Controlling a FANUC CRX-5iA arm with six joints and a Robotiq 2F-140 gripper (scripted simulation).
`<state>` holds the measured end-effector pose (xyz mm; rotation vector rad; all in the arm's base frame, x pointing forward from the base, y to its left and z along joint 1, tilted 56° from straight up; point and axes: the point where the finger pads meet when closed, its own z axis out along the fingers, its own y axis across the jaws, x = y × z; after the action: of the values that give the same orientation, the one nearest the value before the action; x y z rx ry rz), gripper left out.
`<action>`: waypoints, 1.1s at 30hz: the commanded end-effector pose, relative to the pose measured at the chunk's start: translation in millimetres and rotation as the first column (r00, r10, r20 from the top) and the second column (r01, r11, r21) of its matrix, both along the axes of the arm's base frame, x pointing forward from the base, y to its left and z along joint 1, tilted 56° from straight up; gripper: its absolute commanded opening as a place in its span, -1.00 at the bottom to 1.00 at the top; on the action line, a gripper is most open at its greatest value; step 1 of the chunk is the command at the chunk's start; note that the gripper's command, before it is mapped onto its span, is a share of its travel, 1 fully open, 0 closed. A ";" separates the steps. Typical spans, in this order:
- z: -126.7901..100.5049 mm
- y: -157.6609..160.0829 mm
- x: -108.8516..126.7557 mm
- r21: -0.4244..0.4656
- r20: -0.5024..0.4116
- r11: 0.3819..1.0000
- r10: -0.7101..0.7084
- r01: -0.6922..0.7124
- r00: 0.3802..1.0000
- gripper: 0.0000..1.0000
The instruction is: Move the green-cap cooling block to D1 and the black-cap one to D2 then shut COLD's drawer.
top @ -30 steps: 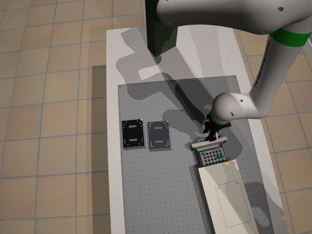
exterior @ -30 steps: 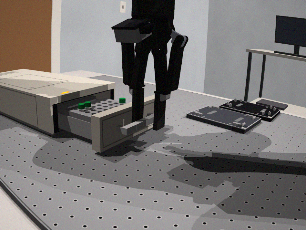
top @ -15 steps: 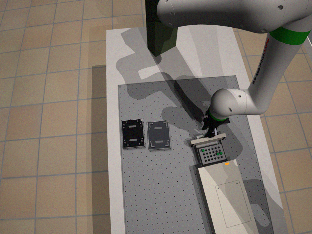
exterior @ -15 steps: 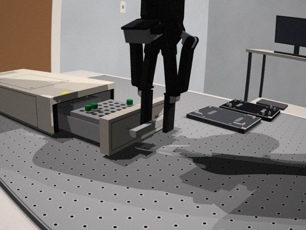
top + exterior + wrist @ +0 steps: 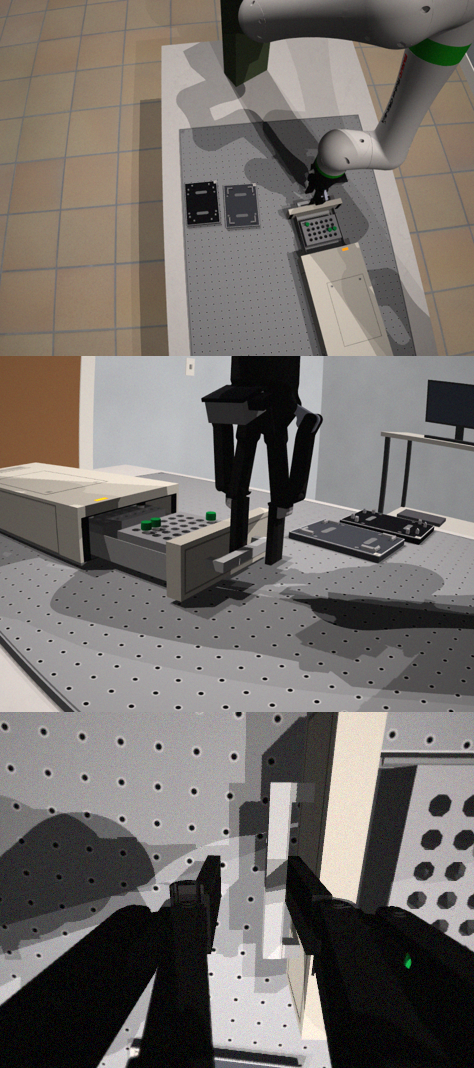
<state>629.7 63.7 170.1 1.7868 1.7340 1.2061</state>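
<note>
The cooler COLD (image 5: 316, 266) (image 5: 22, 513) has its drawer (image 5: 316, 209) (image 5: 174, 570) (image 5: 352, 812) partly out and its lamp (image 5: 345, 249) (image 5: 101, 499) lit orange. My gripper (image 5: 319, 200) (image 5: 255, 553) (image 5: 252, 876) is partly open at the drawer handle (image 5: 226, 562) (image 5: 279, 824). One finger stands between bar and drawer front; the other stands outside, with a gap to the bar. A grey block (image 5: 303, 234) (image 5: 145, 540) (image 5: 425, 782) with three green caps (image 5: 307, 224) (image 5: 210, 515) lies in the drawer. No black caps are clearly visible; the drawer's rear is inside the housing.
D1 (image 5: 241, 205) (image 5: 344, 540) is a grey plate with corner locators, left of the drawer in the top view. D2 (image 5: 201, 203) (image 5: 383, 523), black with pegs, lies beyond it. Both hold no block. A dark green post (image 5: 245, 57) stands at the table's back.
</note>
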 end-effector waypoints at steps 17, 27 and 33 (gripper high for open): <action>-16.0 3.5 -13.5 0.000 0.001 1.000 0.000 0.000 1.000 -0.32; -24.2 5.3 -20.2 0.000 0.001 1.000 0.000 0.000 1.000 -0.32; -30.3 6.7 -25.1 0.000 0.001 1.000 0.000 0.000 1.000 -0.32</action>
<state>605.9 70.3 141.0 1.7870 1.7338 1.2055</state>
